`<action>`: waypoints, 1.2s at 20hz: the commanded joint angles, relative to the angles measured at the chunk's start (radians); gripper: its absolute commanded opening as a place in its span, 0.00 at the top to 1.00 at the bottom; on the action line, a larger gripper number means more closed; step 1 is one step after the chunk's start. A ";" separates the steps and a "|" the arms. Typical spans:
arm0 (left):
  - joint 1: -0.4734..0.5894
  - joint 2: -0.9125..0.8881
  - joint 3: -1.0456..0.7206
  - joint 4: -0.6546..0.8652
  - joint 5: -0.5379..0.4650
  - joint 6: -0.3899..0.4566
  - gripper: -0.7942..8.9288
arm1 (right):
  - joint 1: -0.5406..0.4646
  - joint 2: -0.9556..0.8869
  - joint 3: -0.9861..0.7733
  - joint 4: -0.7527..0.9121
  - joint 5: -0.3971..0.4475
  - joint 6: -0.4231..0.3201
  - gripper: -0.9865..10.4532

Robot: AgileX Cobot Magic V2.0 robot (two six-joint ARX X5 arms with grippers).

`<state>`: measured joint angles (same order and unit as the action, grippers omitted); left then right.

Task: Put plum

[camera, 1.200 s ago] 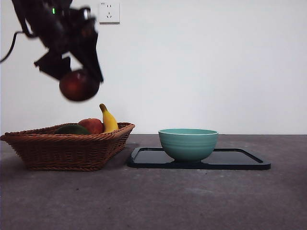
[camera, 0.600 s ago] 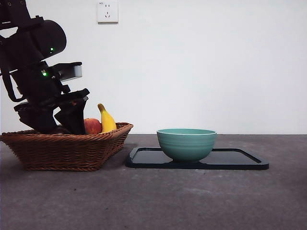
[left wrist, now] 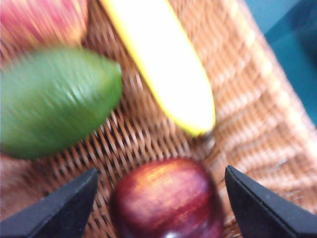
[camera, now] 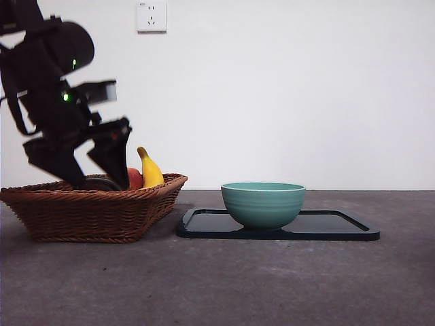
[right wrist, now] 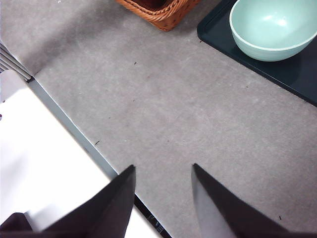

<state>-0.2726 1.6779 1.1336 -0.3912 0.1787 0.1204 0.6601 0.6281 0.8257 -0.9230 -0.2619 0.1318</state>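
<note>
The plum (left wrist: 166, 198), glossy dark maroon, lies on the woven floor of the wicker basket (left wrist: 252, 109). My left gripper (left wrist: 161, 206) is open, one jaw on each side of the plum and clear of it. From the front, that gripper (camera: 100, 178) reaches down into the basket (camera: 95, 210) at the left, and the rim and arm hide most of the plum. My right gripper (right wrist: 161, 198) hangs open over bare grey table, holding nothing.
Beside the plum in the basket lie a banana (left wrist: 163, 64), a green fruit (left wrist: 54, 99) and a red apple (left wrist: 39, 20). A teal bowl (camera: 263, 202) stands on a black tray (camera: 340, 227) right of the basket. A white table edge (right wrist: 44, 163) shows beneath the right arm.
The left gripper, which held the plum high above the basket, came down into it and has opened. The plum now rests on the basket floor, and the arm has lifted slightly.
</note>
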 commanded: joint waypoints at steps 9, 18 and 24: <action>-0.030 -0.274 0.213 -0.409 0.456 -0.009 0.50 | 0.007 0.004 0.007 0.123 0.005 -0.008 0.76; -0.096 -0.382 0.213 -0.661 0.554 0.080 0.50 | 0.007 0.005 0.007 0.134 0.028 0.011 0.76; -0.097 -0.382 0.213 -0.663 0.553 0.080 0.50 | 0.007 0.005 0.007 0.134 0.027 0.023 0.76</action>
<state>-0.3649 1.2854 1.3228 -1.0584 0.7296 0.1814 0.6601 0.6281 0.8257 -0.7998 -0.2348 0.1394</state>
